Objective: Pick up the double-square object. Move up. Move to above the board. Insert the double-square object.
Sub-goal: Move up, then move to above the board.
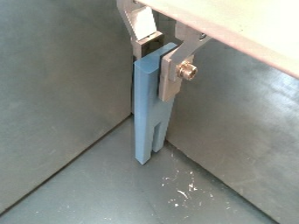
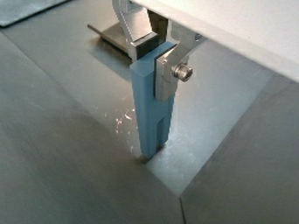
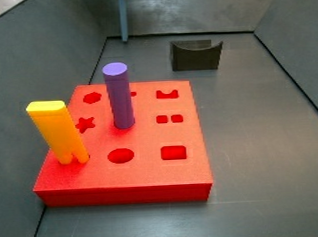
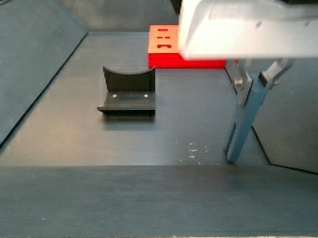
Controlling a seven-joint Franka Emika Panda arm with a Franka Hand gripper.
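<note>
My gripper [image 1: 158, 63] is shut on the top of the double-square object [image 1: 146, 122], a tall slim grey-blue peg of two parallel bars. The peg hangs upright, and its lower end is at or just above the grey floor near a wall seam. Both show in the second wrist view too: gripper [image 2: 156, 57], peg [image 2: 152, 114]. In a side view the gripper [image 4: 251, 82] holds the peg [image 4: 241, 125] in front of the red board [image 4: 168, 48]. In a side view the peg [image 3: 122, 17] stands at the back, well behind the board [image 3: 125, 177], with the gripper out of view.
A purple cylinder [image 3: 118, 95] and a yellow peg [image 3: 56, 131] stand in the board. The dark grey fixture [image 3: 196, 54] sits on the floor behind the board and shows in other views [image 4: 126, 91] [image 2: 111, 35]. Grey walls enclose the floor.
</note>
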